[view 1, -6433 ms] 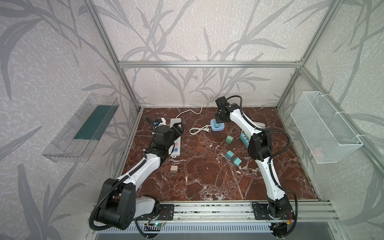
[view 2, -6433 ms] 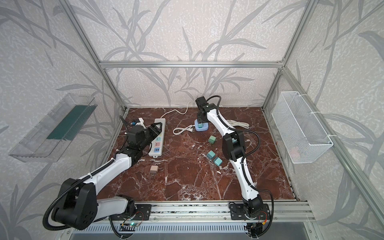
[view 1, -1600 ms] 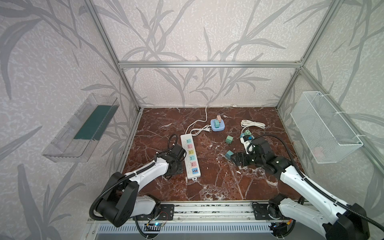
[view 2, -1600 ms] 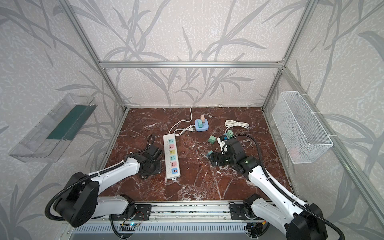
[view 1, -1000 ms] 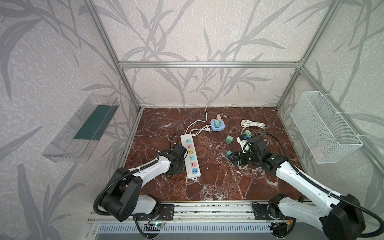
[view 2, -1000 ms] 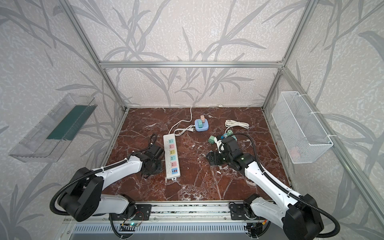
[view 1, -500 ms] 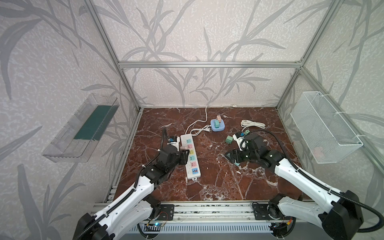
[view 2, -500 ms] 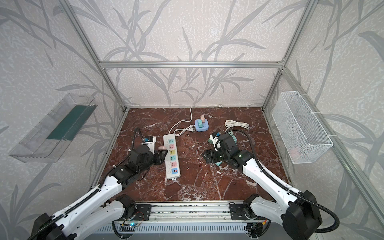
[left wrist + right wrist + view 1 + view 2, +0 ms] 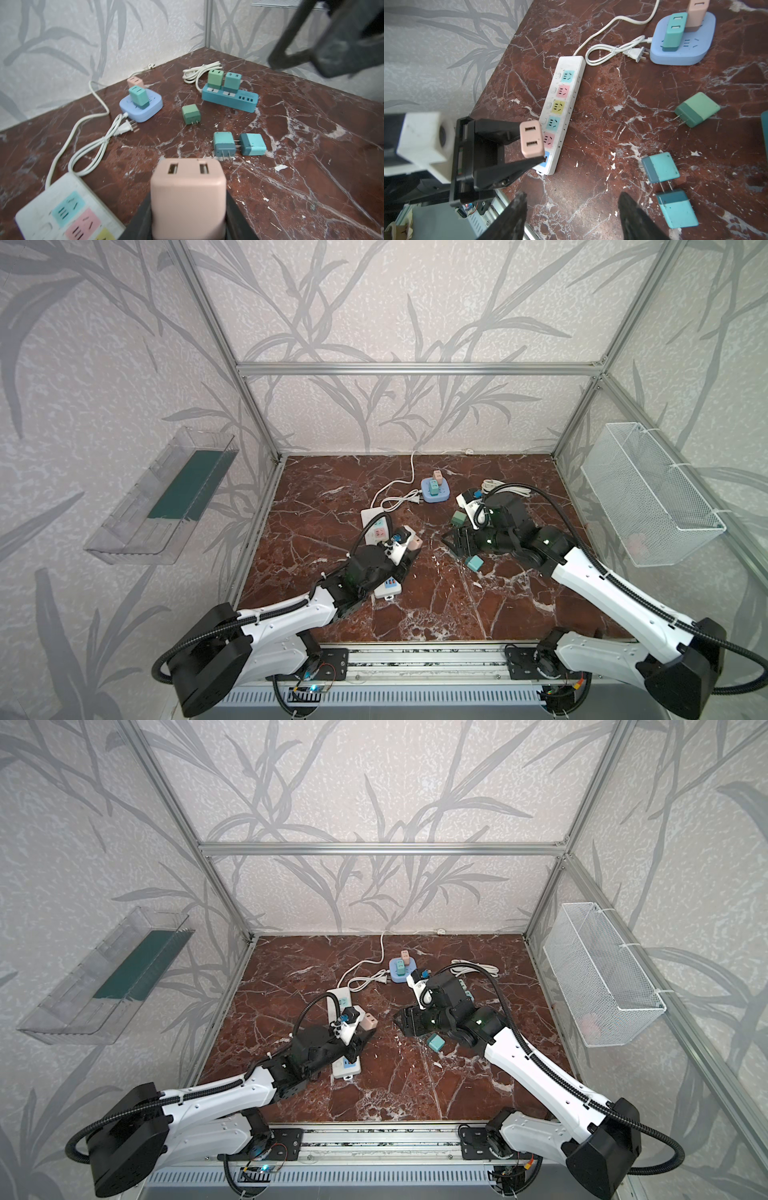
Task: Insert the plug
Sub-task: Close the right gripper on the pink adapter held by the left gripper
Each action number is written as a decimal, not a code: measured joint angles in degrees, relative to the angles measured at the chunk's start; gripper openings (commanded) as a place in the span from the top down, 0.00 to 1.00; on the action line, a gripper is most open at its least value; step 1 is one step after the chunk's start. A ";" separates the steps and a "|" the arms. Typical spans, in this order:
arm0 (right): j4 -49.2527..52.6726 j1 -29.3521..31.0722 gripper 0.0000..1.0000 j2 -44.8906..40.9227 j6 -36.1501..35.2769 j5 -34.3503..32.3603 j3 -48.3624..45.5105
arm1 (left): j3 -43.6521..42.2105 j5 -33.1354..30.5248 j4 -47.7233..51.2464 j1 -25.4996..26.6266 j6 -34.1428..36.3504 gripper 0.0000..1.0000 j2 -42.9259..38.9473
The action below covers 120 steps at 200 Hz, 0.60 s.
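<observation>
A pink plug (image 9: 188, 191) with two slots on its face sits between the jaws of my left gripper (image 9: 188, 209), which is shut on it. In both top views this plug (image 9: 413, 544) (image 9: 369, 1022) hangs above the right edge of the white power strip (image 9: 375, 532) (image 9: 337, 1002). The right wrist view shows the plug (image 9: 532, 142) held over the strip's (image 9: 566, 99) near sockets; its prongs are hidden. My right gripper (image 9: 572, 199) (image 9: 451, 540) hovers open over bare floor right of the strip, nothing between its fingers.
A round blue socket hub (image 9: 441, 497) carries a teal and a pink plug at the back. A teal strip (image 9: 230, 99) holds two plugs. Loose green (image 9: 190, 113) and teal plugs (image 9: 224, 143) (image 9: 252, 144) lie near my right gripper. A white cable (image 9: 89, 149) loops behind the strip.
My left gripper has picked up the pink plug and swung right, across the white strip. My right gripper has risen and drawn back toward the middle, and its jaws have narrowed.
</observation>
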<state>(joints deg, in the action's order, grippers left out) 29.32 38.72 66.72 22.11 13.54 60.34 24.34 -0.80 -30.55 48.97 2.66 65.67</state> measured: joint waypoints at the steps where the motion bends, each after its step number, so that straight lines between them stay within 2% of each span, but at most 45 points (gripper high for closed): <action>1: -0.02 0.09 0.43 0.04 0.04 0.00 0.07 | 0.00 0.00 -0.07 0.07 0.15 0.80 0.00; 8: -0.02 0.52 0.47 0.35 0.17 0.20 0.44 | -0.02 0.02 -0.76 0.55 1.38 0.81 0.04; 39: -0.09 1.81 0.54 2.80 0.37 2.47 1.51 | -0.04 0.02 -2.25 1.42 3.87 0.84 0.46; 120: -2.36 4.90 0.63 11.19 0.48 8.20 3.87 | -1.20 0.39 -2.51 1.99 4.26 0.84 0.85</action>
<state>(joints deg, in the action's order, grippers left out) 26.96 43.62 77.91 22.59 21.74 64.20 23.14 -0.40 -33.06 50.96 6.92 66.52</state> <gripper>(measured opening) 0.383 0.411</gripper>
